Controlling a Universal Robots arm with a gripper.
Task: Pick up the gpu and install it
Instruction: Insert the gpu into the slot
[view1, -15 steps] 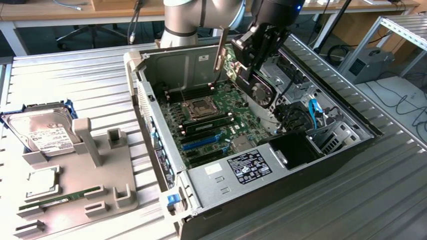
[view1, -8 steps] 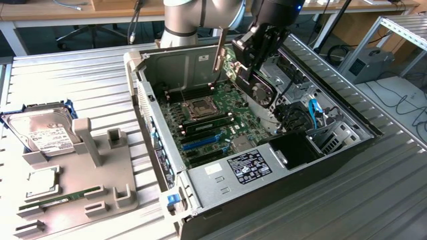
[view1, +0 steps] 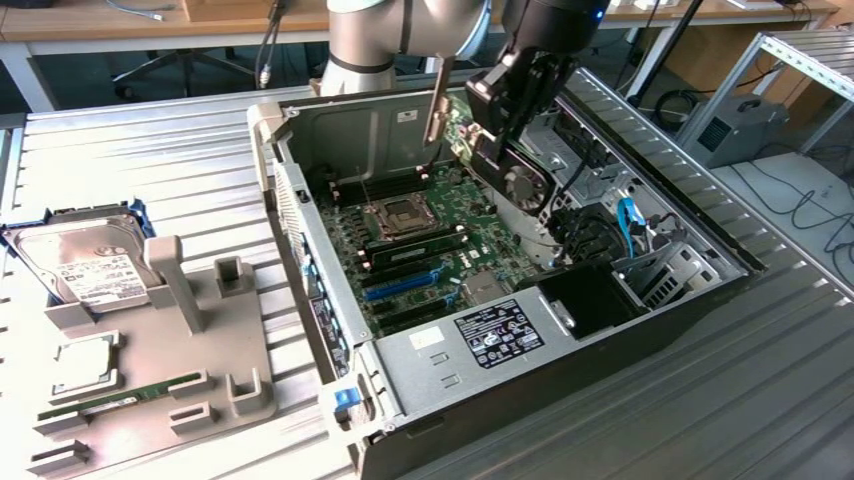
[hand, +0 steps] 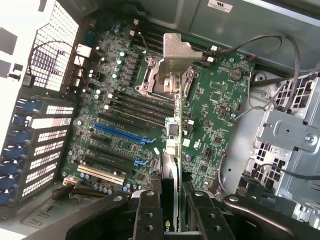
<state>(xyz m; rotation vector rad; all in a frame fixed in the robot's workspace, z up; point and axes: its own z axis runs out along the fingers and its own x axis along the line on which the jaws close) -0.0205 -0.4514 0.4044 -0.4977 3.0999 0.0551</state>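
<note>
Wrist view: one gpu (hand: 170, 175), seemingly clamped.

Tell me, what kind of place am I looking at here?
Most likely a robotics lab or test workshop for computer assembly. A robot arm holds the gpu in its claw over an open computer case, a holder tray keeps spare parts, and desks line the back.

Exterior view high over case (view1: 358, 125); wrist view close above shared motherboard (hand: 216, 106).
</note>
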